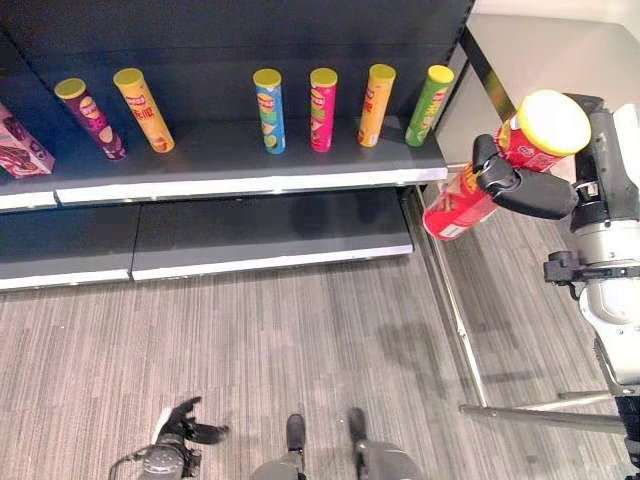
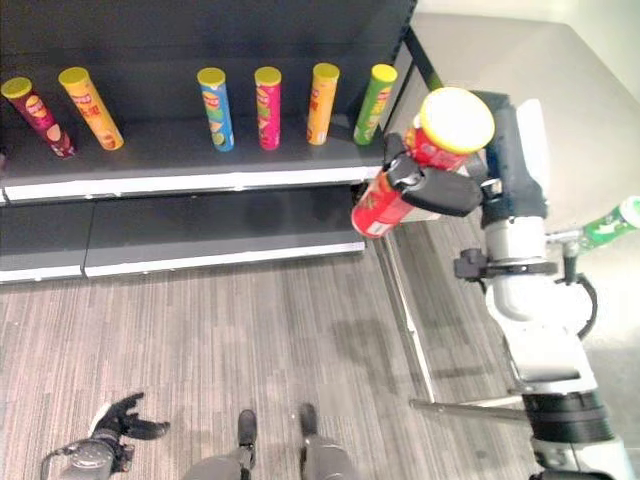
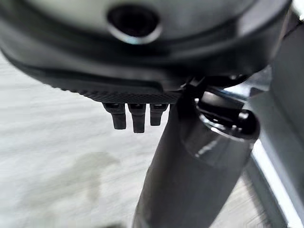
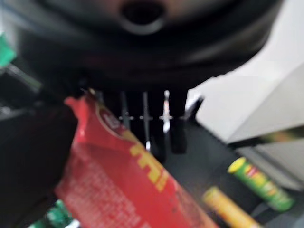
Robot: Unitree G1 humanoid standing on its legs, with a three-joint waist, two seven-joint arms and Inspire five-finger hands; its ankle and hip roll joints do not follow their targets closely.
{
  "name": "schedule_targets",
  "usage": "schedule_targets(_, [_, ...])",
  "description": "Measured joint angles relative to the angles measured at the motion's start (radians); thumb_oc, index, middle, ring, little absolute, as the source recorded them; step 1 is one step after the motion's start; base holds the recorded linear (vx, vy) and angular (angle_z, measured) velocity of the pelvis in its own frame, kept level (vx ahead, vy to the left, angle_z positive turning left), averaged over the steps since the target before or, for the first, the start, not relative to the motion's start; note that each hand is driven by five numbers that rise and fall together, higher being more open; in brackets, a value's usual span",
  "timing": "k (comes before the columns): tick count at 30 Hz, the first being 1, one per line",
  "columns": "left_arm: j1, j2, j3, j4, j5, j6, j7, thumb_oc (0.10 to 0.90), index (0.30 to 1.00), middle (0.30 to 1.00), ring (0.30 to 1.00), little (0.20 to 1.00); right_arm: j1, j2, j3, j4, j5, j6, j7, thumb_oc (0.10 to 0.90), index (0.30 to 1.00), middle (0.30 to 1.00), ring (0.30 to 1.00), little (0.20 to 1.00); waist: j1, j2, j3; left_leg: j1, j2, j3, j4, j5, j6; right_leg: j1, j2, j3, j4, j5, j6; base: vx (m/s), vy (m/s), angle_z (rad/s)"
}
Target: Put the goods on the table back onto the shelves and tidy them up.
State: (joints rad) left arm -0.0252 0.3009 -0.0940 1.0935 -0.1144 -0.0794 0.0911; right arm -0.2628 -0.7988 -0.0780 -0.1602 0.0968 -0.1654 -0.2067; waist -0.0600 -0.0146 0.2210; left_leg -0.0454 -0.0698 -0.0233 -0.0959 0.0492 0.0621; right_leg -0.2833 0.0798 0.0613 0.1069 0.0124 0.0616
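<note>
From the left eye view, the right hand is raised beside the right end of the upper shelf, its fingers and thumb curled round a red can with a yellow lid; the can tilts, lid up towards the camera, base down towards the shelf's right corner. Six cans stand on the upper shelf: a purple can and an orange can near the left end, then a blue can, a pink can, a second orange can and a green can at the right end. A pink box sits at the shelf's far left edge. The lower shelf lies beneath. The left hand hangs low over the floor, fingers loosely spread, holding nothing.

In the right eye view, a grey desk lies behind the right arm, and a green bottle shows at its right edge.

The left wrist view shows straight fingertips over the floor.

The right wrist view shows the fingers round the red can, shelf cans beyond.
</note>
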Motion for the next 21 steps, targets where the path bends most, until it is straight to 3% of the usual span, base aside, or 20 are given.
schedule_targets(1, [0.016, -0.03, -0.019, -0.014, 0.001, 0.0, -0.007, 0.8, 0.9, 0.9, 0.9, 0.9, 0.021, -0.001, 0.003, -0.005, -0.005, 0.001, 0.01, 0.4, 0.3, 0.3, 0.3, 0.3, -0.009, 0.001, -0.001, 0.023, -0.024, -0.033, 0.002, -0.007, -0.005, 0.038, -0.017, -0.007, -0.038, 0.094, -0.057, 0.18, 0.016, 0.91])
schedule_targets(2, [0.046, -0.063, -0.029, -0.047, 0.008, -0.002, -0.017, 0.8, 0.9, 0.9, 0.9, 0.9, 0.031, 0.0, 0.032, 0.002, -0.015, 0.009, 0.015, 0.4, 0.3, 0.3, 0.3, 0.3, 0.002, 0.02, -0.011, 0.04, -0.016, -0.041, 0.005, -0.018, -0.021, 0.094, -0.013, -0.024, -0.109, 0.113, -0.086, 0.2, -0.032, 0.55])
schedule_targets(4, [0.069, -0.084, -0.023, -0.058, 0.019, 0.0, -0.016, 0.8, 0.9, 0.9, 0.9, 0.9, 0.031, 0.002, 0.074, 0.011, -0.04, 0.011, 0.031, 0.4, 0.3, 0.3, 0.3, 0.3, 0.035, 0.025, -0.012, 0.045, -0.007, -0.045, 0.023, -0.034, -0.052, 0.148, -0.009, -0.033, -0.184, 0.135, -0.103, 0.13, -0.026, 0.29])
schedule_targets(6, [0.048, -0.098, -0.026, -0.098, 0.019, -0.005, -0.017, 0.8, 0.9, 0.9, 0.9, 0.9, 0.055, -0.001, 0.089, 0.019, -0.066, 0.018, 0.049, 0.4, 0.3, 0.3, 0.3, 0.3, 0.044, -0.011, 0.007, -0.074, -0.058, -0.036, 0.246, -0.052, -0.102, 0.174, -0.065, -0.082, -0.199, 0.131, -0.128, 0.07, 0.063, 0.83])
schedule_targets(7, [0.037, -0.104, -0.027, -0.106, 0.018, -0.005, -0.017, 0.8, 0.9, 0.9, 0.9, 0.9, 0.054, 0.001, 0.09, 0.028, -0.083, 0.023, 0.052, 0.4, 0.3, 0.3, 0.3, 0.3, 0.057, -0.015, 0.011, -0.133, -0.06, -0.013, 0.352, -0.069, -0.136, 0.183, -0.08, -0.091, -0.199, 0.119, -0.144, 0.21, 0.208, 0.91])
schedule_targets(8, [0.025, -0.099, -0.024, -0.105, 0.014, -0.002, -0.017, 0.8, 0.9, 0.9, 0.9, 0.9, 0.054, -0.001, 0.09, 0.038, -0.095, 0.024, 0.052, 0.4, 0.3, 0.3, 0.3, 0.3, 0.055, -0.014, 0.021, -0.192, 0.002, 0.021, 0.432, -0.08, -0.147, 0.206, -0.086, -0.11, -0.199, 0.084, -0.114, 0.24, 0.247, 0.53])
schedule_targets(9, [0.025, -0.093, -0.023, -0.11, 0.012, -0.002, -0.015, 0.8, 0.9, 0.9, 0.9, 0.9, 0.054, 0.0, 0.091, 0.038, -0.1, 0.03, 0.053, 0.4, 0.3, 0.3, 0.3, 0.3, 0.055, -0.015, 0.029, -0.184, 0.051, 0.039, 0.378, -0.079, -0.147, 0.221, -0.085, -0.114, -0.2, 0.077, -0.103, 0.28, 0.339, 0.17])
schedule_targets(10, [0.032, -0.09, -0.024, -0.105, 0.012, -0.003, -0.015, 0.8, 0.9, 0.9, 0.9, 0.9, 0.043, 0.001, 0.091, 0.037, -0.113, 0.031, 0.052, 0.4, 0.3, 0.3, 0.3, 0.3, 0.047, -0.007, 0.029, -0.157, 0.146, 0.016, 0.174, -0.05, -0.193, 0.231, -0.082, -0.109, -0.199, 0.073, -0.097, 0.24, 0.32, -0.26])
schedule_targets(11, [0.024, -0.089, -0.025, -0.085, 0.009, -0.003, -0.015, 0.8, 0.9, 0.9, 0.9, 0.9, 0.041, 0.008, 0.088, 0.044, -0.114, 0.031, 0.048, 0.4, 0.3, 0.3, 0.3, 0.3, 0.041, -0.002, 0.028, -0.157, 0.213, -0.008, 0.087, -0.022, -0.237, 0.234, -0.078, -0.094, -0.199, 0.07, -0.092, 0.26, 0.341, -0.43])
schedule_targets(13, [0.012, -0.086, -0.024, -0.073, -0.003, -0.002, -0.013, 0.8, 0.9, 0.9, 0.9, 0.9, 0.035, 0.03, 0.091, 0.077, -0.114, 0.033, 0.045, 0.4, 0.3, 0.3, 0.3, 0.3, 0.043, 0.001, 0.027, -0.164, 0.305, -0.051, -0.002, 0.003, -0.276, 0.235, -0.067, -0.065, -0.199, 0.056, -0.072, 0.21, 0.302, -0.49])
schedule_targets(15, [-0.001, -0.087, -0.025, -0.071, -0.003, -0.004, -0.014, 0.8, 0.9, 0.9, 0.9, 0.9, 0.036, 0.034, 0.09, 0.119, -0.114, 0.044, 0.042, 0.4, 0.3, 0.3, 0.3, 0.3, 0.041, 0.003, 0.027, -0.219, 0.357, -0.069, -0.001, 0.016, -0.295, 0.245, -0.086, -0.044, -0.199, 0.039, -0.047, 0.23, 0.464, -0.4])
schedule_targets(17, [-0.006, -0.087, -0.034, -0.071, -0.001, -0.005, -0.012, 0.8, 0.9, 0.9, 0.9, 0.9, 0.038, 0.035, 0.084, 0.132, -0.116, 0.057, 0.027, 0.4, 0.3, 0.3, 0.3, 0.3, 0.034, 0.019, 0.024, -0.243, 0.322, -0.023, 0.03, 0.011, -0.281, 0.267, -0.124, -0.038, -0.199, 0.02, -0.017, 0.24, 0.661, -0.26])
schedule_targets(18, [0.002, -0.099, -0.044, -0.054, -0.001, -0.005, -0.013, 0.8, 0.9, 0.9, 0.9, 0.9, 0.038, 0.047, 0.074, 0.129, -0.121, 0.055, 0.024, 0.4, 0.3, 0.3, 0.3, 0.3, 0.037, 0.059, 0.011, -0.224, 0.27, 0.024, 0.031, 0.027, -0.254, 0.286, -0.165, -0.033, -0.199, 0.006, 0.003, 0.22, 0.595, -0.44])
schedule_targets(19, [0.02, -0.108, -0.043, -0.042, -0.001, -0.005, -0.012, 0.8, 0.9, 0.9, 0.9, 0.9, 0.039, 0.063, 0.065, 0.123, -0.132, 0.06, 0.01, 0.4, 0.3, 0.3, 0.3, 0.3, 0.029, 0.123, -0.023, -0.198, 0.211, 0.036, -0.001, 0.104, -0.179, 0.3, -0.208, -0.028, -0.199, -0.024, 0.048, 0.23, 0.664, -0.36])
schedule_targets(20, [0.011, -0.09, -0.044, -0.041, -0.001, -0.002, -0.004, 0.8, 0.9, 0.9, 0.9, 0.9, 0.046, 0.07, 0.07, 0.106, -0.134, 0.067, 0.004, 0.4, 0.3, 0.3, 0.3, 0.3, 0.018, 0.113, -0.02, -0.188, 0.146, 0.054, -0.001, 0.142, -0.135, 0.309, -0.27, -0.034, -0.197, -0.025, 0.057, 0.14, 0.441, -0.1])
schedule_targets(21, [-0.014, -0.064, -0.049, -0.045, -0.001, -0.003, 0.006, 0.8, 0.9, 0.9, 0.9, 0.9, 0.045, 0.075, 0.078, 0.085, -0.145, 0.073, 0.007, 0.4, 0.3, 0.3, 0.3, 0.3, 0.012, 0.103, -0.015, -0.179, 0.074, 0.075, 0.005, 0.144, -0.093, 0.296, -0.336, -0.047, -0.17, -0.014, 0.063, 0.1, 0.347, -0.19])
